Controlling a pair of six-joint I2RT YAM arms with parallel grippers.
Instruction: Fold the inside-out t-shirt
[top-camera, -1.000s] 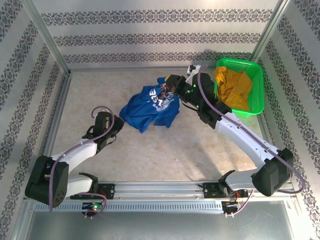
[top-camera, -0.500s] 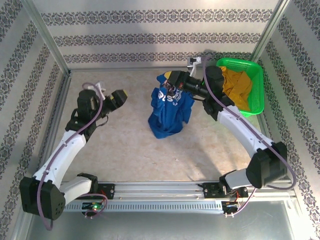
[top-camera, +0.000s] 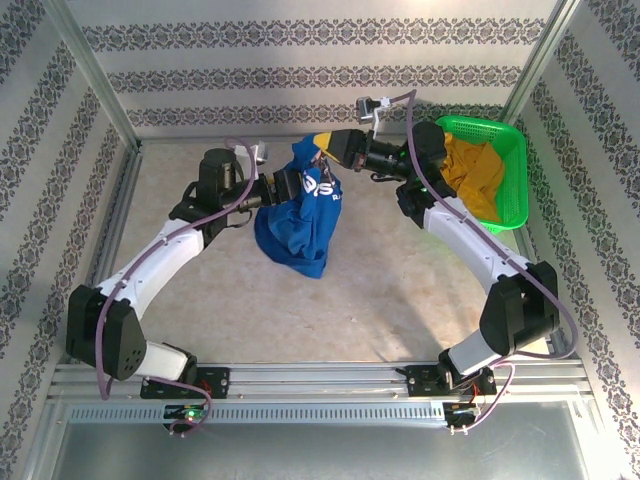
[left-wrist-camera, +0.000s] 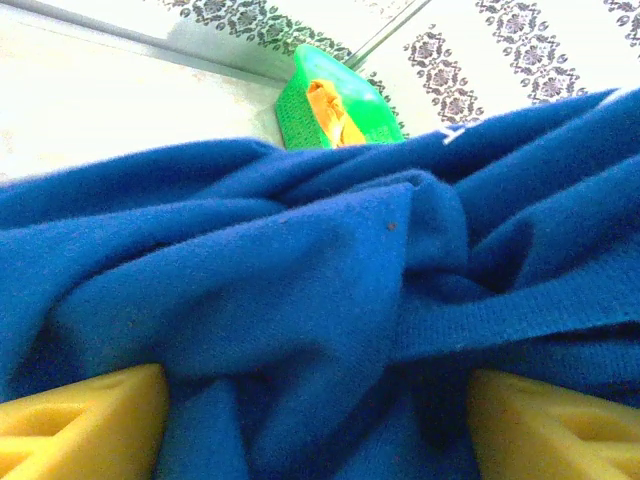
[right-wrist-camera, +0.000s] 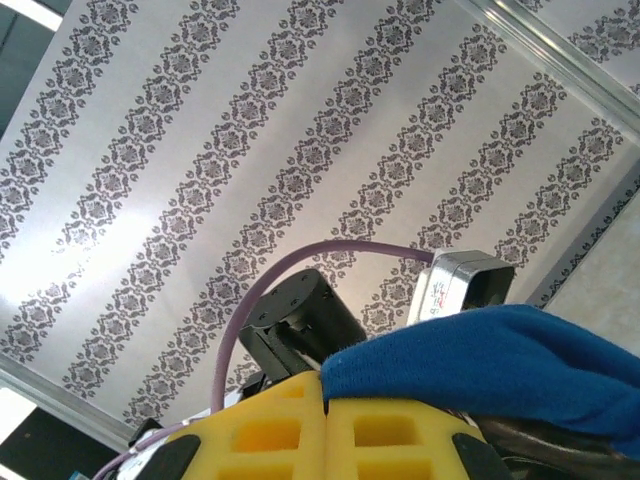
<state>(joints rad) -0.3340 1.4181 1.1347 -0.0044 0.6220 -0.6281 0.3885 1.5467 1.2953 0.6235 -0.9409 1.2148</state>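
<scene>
The royal-blue inside-out t-shirt hangs bunched above the table, whitish print facing up near its top. My right gripper is shut on the shirt's top edge; in the right wrist view its yellow pads press together on a fold of the t-shirt. From the left, my left gripper pushes into the cloth, open. Its yellow fingers stand wide apart with folds of the t-shirt between them.
A green basket with a mustard-yellow garment stands at the back right; the basket also appears behind the shirt in the left wrist view. Patterned walls and metal posts bound the table. The left arm's wrist is close to my right gripper.
The left gripper let go of the shirt's lower corner, opened, swung out left and came back into the hanging cloth. The right gripper lifted the shirt higher and leftward.
</scene>
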